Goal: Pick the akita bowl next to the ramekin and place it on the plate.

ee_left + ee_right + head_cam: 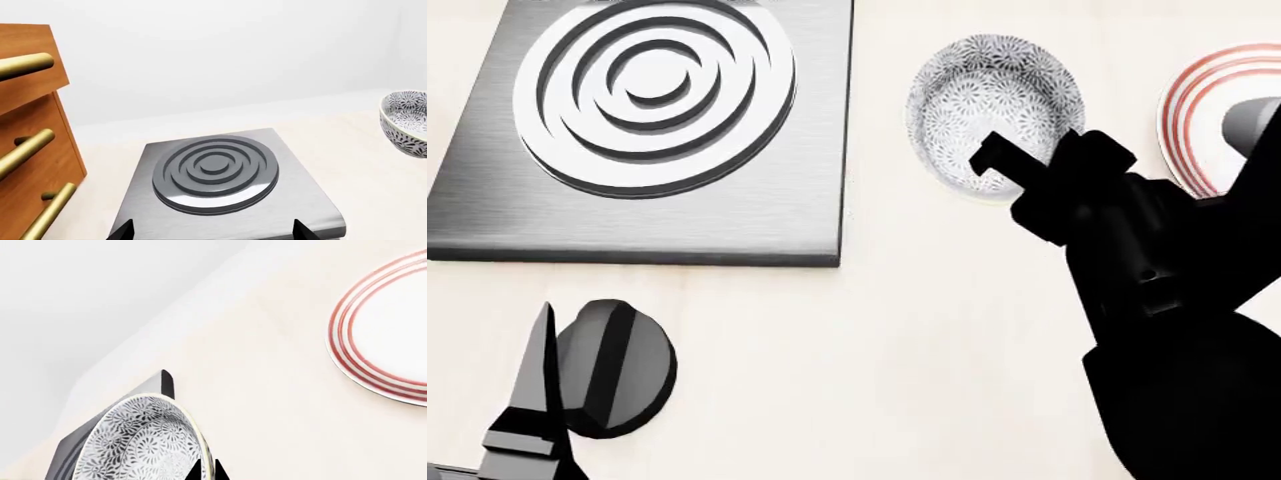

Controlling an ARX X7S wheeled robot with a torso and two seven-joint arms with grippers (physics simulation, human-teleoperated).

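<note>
On the far left of the left wrist view stands a wooden drawer unit (33, 150) with brass bar handles (27, 147). Next to it on the pale counter (868, 330) lies a square steel hob (647, 130) with raised concentric rings. In the head view the left gripper (534, 420) hangs low at the left, in front of the hob's near edge; its 2 black fingertips (123, 231) show well apart at the bottom of the left wrist view, so its jaws are spread and grasp nothing.

Just right of the hob hangs the bowl (994, 110), speckled grey and white, tilted above the counter. In the head view the right gripper (1014, 165) reaches over the bowl's near rim, one black finger lying across that rim. In the right wrist view the rim (193, 440) runs right up to the black fingertips (207, 471) at the picture's lower edge, and the jaws are clenched on it. The same bowl shows at the right edge of the left wrist view.

Further right lies the plate (393, 335), white with red rings, flat on the counter and apart from the bowl. In the head view the right arm (1174, 330) hides part of it.
</note>
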